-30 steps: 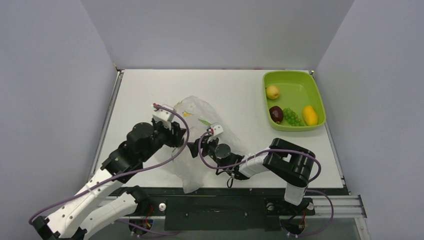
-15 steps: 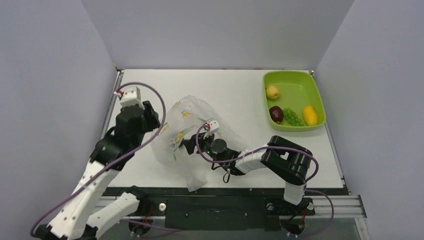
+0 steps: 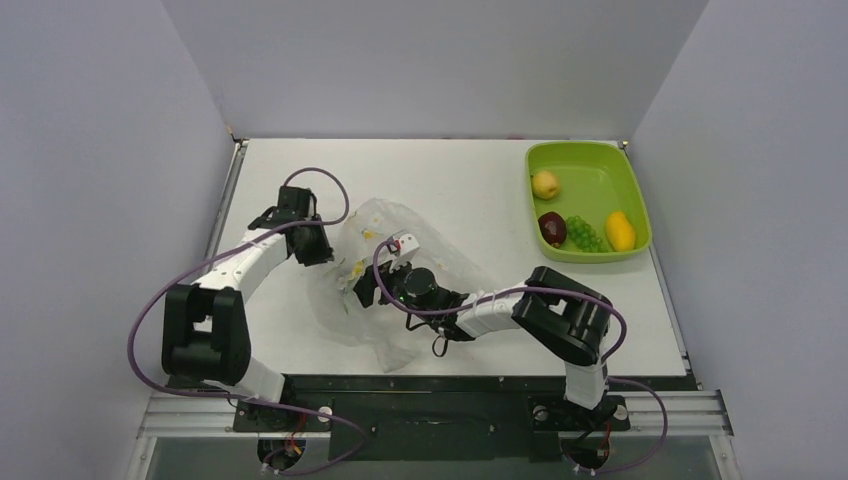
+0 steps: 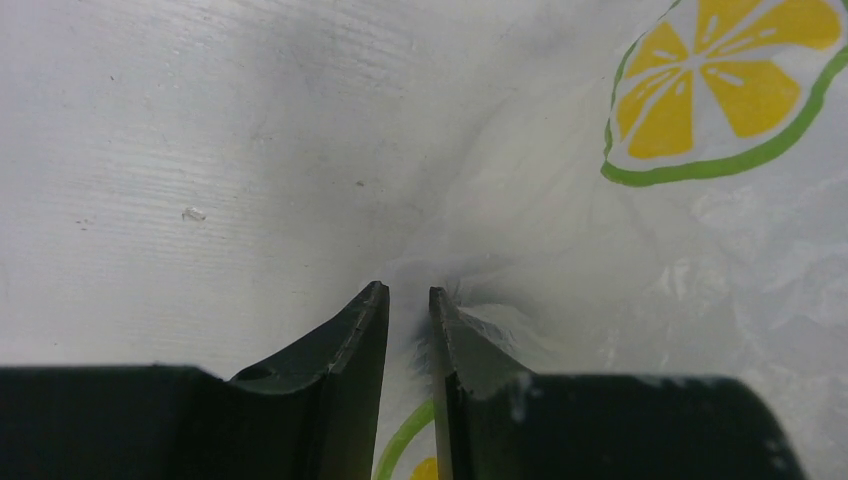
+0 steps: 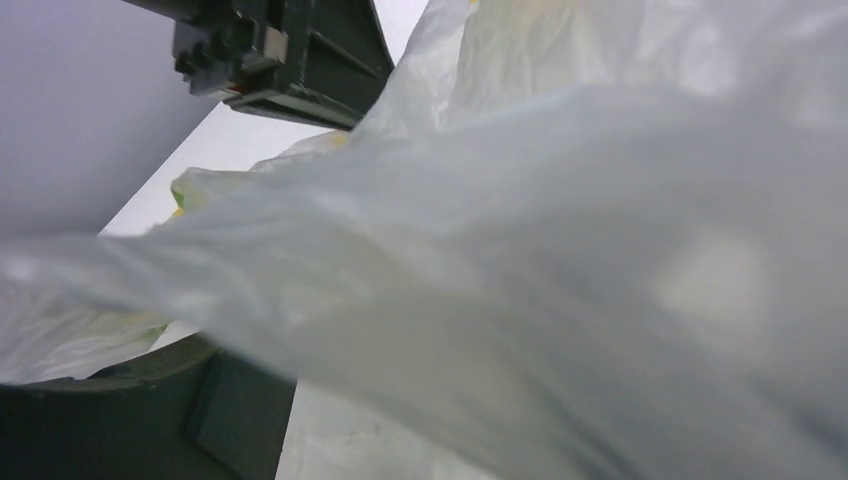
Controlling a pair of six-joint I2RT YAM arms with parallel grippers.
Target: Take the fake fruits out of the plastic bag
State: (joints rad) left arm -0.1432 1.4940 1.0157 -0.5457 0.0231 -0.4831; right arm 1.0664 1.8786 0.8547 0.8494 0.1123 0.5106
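Grey walls [image 3: 420,60] closed in a white table [image 3: 480,190] on three sides. At its far right corner sat a lime-green tray [image 3: 592,183], and the fake fruits [image 3: 583,235] lay inside it: a yellow apple [image 3: 545,184] toward the back, and nearer the front a dark red plum [image 3: 552,227], a bunch of green grapes [image 3: 586,236] touching it, and a yellow-orange lemon [image 3: 620,230] just beside the grapes.

Well apart from the tray, the plastic bag [image 3: 440,270] lay crumpled at the middle of the table, its clear film printed with yellow citrus slices ringed in green. The left gripper [image 4: 408,293] was low at the bag's left edge. Its jaws were drawn to a narrow slit with nothing caught between them, and the film lay creased below the tips.

The right gripper [image 3: 363,290] reached in from the right, and the bag film lay draped over it. The right wrist camera saw mostly the loose film and one dark finger [image 5: 120,430] at the lower left; how wide those jaws stood could not be told. The dark body of the left wrist showed at that view's upper left.
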